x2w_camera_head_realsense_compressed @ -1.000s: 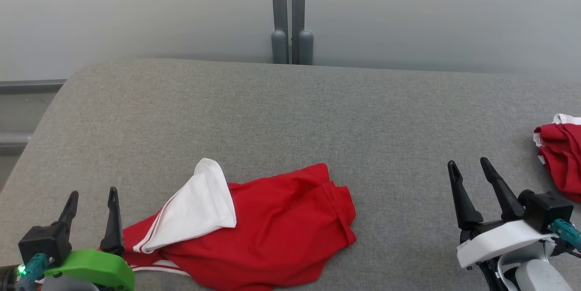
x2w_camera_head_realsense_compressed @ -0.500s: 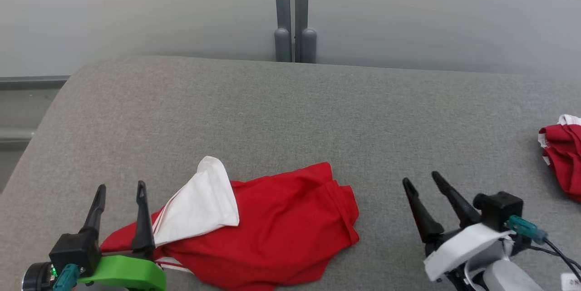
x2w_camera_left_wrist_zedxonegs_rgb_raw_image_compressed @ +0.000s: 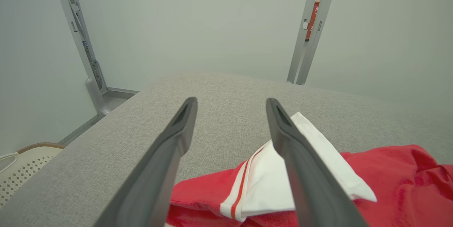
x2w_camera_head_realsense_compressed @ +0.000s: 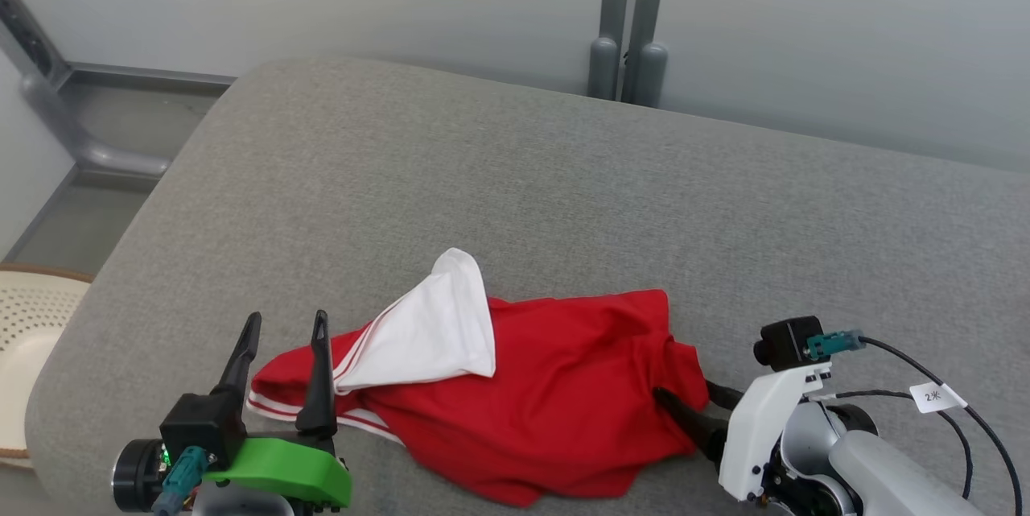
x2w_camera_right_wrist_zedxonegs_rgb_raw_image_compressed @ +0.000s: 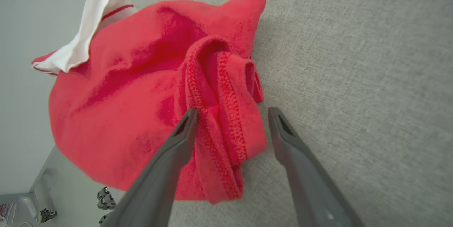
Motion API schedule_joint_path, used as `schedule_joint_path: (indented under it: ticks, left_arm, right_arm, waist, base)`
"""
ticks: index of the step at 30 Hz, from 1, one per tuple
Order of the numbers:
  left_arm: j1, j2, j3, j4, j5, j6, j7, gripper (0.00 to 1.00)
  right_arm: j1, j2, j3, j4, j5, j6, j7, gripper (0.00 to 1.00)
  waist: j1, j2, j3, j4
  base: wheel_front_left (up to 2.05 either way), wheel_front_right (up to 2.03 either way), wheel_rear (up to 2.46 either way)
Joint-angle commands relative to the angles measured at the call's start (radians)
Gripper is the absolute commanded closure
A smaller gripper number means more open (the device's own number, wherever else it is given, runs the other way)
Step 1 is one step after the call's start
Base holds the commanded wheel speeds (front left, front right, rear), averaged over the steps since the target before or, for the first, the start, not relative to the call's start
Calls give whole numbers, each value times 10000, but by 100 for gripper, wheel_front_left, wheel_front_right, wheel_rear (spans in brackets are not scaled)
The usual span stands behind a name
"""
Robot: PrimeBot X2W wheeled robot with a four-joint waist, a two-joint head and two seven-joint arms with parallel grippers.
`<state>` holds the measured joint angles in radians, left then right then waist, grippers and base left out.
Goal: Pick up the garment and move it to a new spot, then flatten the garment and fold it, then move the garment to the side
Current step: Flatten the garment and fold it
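Grey padded bench (x2w_camera_head_realsense_compressed: 515, 178) carrying red garment (x2w_camera_head_realsense_compressed: 547, 403) near front edge. Right gripper (x2w_camera_right_wrist_zedxonegs_rgb_raw_image_compressed: 232, 111) standing wide open, gripping nothing, fingers (x2w_camera_right_wrist_zedxonegs_rgb_raw_image_compressed: 166, 163) straddling rolled hem (x2w_camera_right_wrist_zedxonegs_rgb_raw_image_compressed: 230, 131) at garment's right end. Left gripper (x2w_camera_head_realsense_compressed: 289, 315) also gaping, empty, hovering at striped left end beside white sleeve (x2w_camera_head_realsense_compressed: 434, 335). You're needing to be sinking right fingers lower before closing, catching every layer of hem.

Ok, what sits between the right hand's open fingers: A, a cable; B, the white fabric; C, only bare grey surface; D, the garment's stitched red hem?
D: in the right wrist view the right hand is open astride the stitched red hem at the edge of the garment, with the white fabric at the far end.
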<state>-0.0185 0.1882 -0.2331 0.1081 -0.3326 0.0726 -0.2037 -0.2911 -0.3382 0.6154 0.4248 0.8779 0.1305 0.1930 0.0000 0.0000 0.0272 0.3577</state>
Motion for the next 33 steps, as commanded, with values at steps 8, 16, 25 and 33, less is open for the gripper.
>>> schedule_joint_path:
  ticks: [8, 16, 25, 33]
  left_arm:
    - [-254, -171, -160, 434, -183, -150, -199, 0]
    - [-301, -48, -191, 526, -146, -177, -236, 0]
    - [-804, -351, -570, 335, -22, -315, -329, 0]
    - [-1793, -991, -1135, 551, 6, -603, -544, 0]
  right_arm:
    - [263, -513, 410, 16, 877, 4, 104, 100]
    - [-251, -699, 578, -904, 1419, 4, -1012, 100]
    - [-2228, -2095, 442, -1936, 1887, 4, -1160, 100]
    - [-5474, -2465, 952, -321, 1566, 4, -907, 100]
  waist:
    - [0, 0, 83, 799]
    - [0, 0, -8, 513]
    - [0, 0, 1135, 346]
    - [0, 0, 2839, 1141]
  base:
    - [0, 0, 0]
    - [0, 0, 0]
    - [0, 0, 0]
    - [0, 0, 0]
